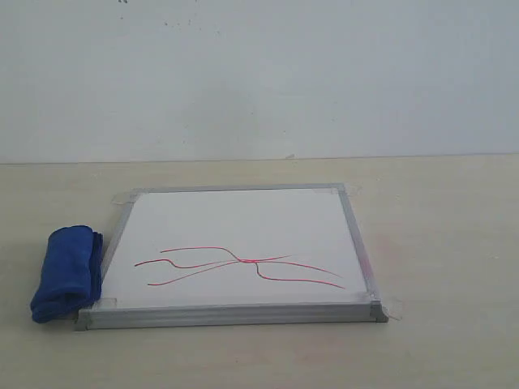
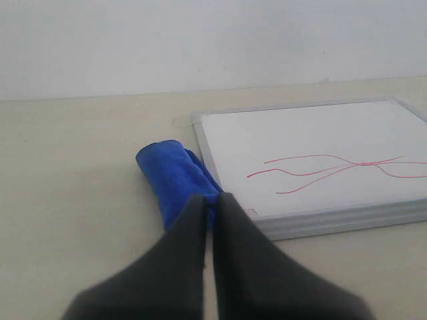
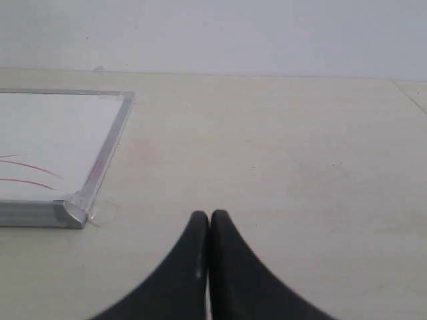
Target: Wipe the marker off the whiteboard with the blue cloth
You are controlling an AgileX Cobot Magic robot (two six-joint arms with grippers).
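The whiteboard [image 1: 235,231] lies flat on the table, silver-framed, with tape tabs at its corners. Thin red marker lines [image 1: 243,266] cross one another on its near half. The blue cloth [image 1: 66,271] is a rolled bundle against the board's left edge. Neither gripper shows in the exterior view. In the left wrist view my left gripper [image 2: 212,199] is shut and empty, a short way in front of the blue cloth [image 2: 175,179], with the whiteboard [image 2: 313,143] and marker lines [image 2: 333,170] beyond. My right gripper [image 3: 209,217] is shut and empty over bare table, beside the whiteboard's corner [image 3: 70,212].
The beige table [image 1: 446,243] runs back to a plain white wall [image 1: 259,73]. A seam in the tabletop [image 3: 410,93] shows at the far edge of the right wrist view. Nothing else stands on the table.
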